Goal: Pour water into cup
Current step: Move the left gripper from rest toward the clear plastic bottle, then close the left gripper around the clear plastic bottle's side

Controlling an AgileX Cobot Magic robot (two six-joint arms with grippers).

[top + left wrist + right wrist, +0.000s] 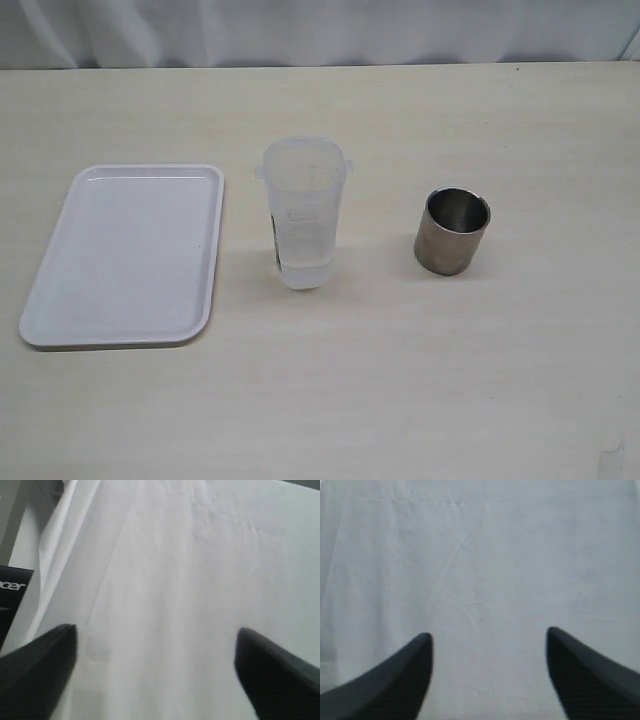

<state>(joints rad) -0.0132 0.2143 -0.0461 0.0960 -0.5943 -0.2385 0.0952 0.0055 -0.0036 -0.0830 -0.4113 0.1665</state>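
A short brushed-steel cup (452, 231) stands upright on the table, right of centre in the exterior view. To its left stands a taller translucent plastic beaker (303, 211) with rim tabs; clear water (303, 255) fills its lower part. Neither arm appears in the exterior view. In the left wrist view my left gripper (156, 632) is open, its dark fingers far apart against white cloth. In the right wrist view my right gripper (490, 635) is open too, with nothing between its fingers. Neither wrist view shows the cup or the beaker.
An empty white rectangular tray (128, 255) lies on the left of the light wooden table (400, 380). A white cloth backdrop (320, 30) hangs behind the table's far edge. A dark monitor edge (12, 587) shows in the left wrist view.
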